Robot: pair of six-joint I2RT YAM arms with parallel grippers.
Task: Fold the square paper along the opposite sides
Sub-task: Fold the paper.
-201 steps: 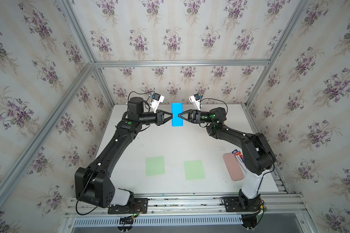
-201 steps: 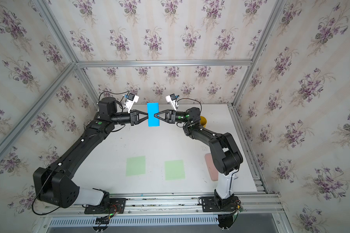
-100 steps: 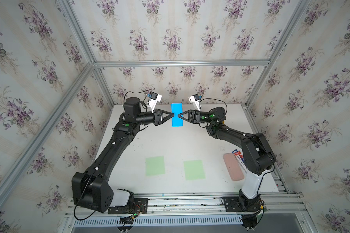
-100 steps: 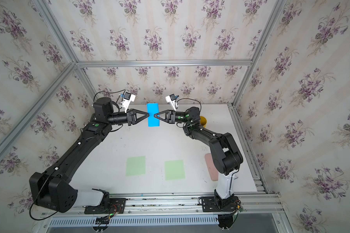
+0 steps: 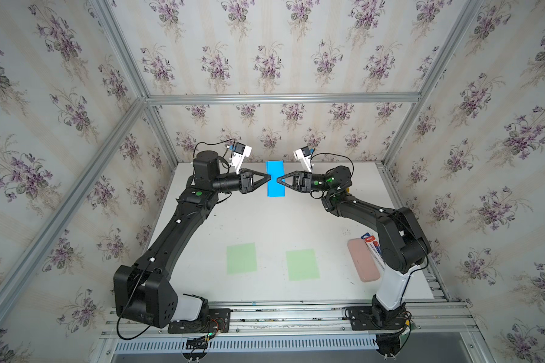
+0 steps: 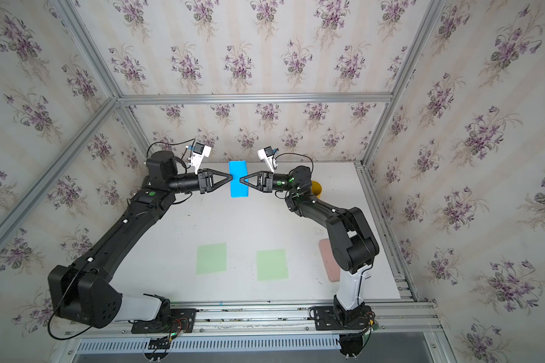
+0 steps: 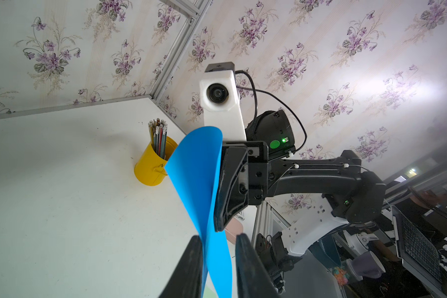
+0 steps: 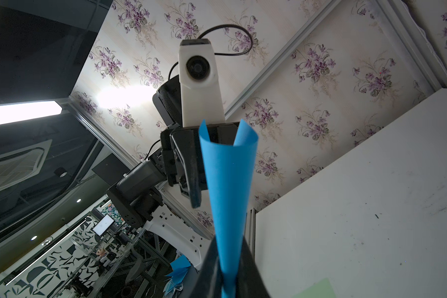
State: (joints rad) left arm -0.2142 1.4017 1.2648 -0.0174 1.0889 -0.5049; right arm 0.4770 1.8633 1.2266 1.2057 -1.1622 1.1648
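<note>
Holding a bright blue paper (image 5: 275,169) in the air above the back of the white worktop (image 5: 265,226), two black robot arms meet tip to tip. The right end effector (image 5: 279,181) is clamped tight on the paper, pinching its layers together. The left end effector (image 5: 268,179) stands slightly open; the paper's other side passes loosely between its fingers (image 7: 194,265), and it grips nothing.

To do this step well, the right clamp probably should not slip, so that the matched edges stay level. The left arm should move clear gently, without dragging the sheet. The bend would then need pressing flat against the worktop.

The paper is doubled over but not creased. In the right wrist view it flares from the pinch into a soft open curve, its far corners apart. In both top views it looks like a narrow upright strip.
</note>
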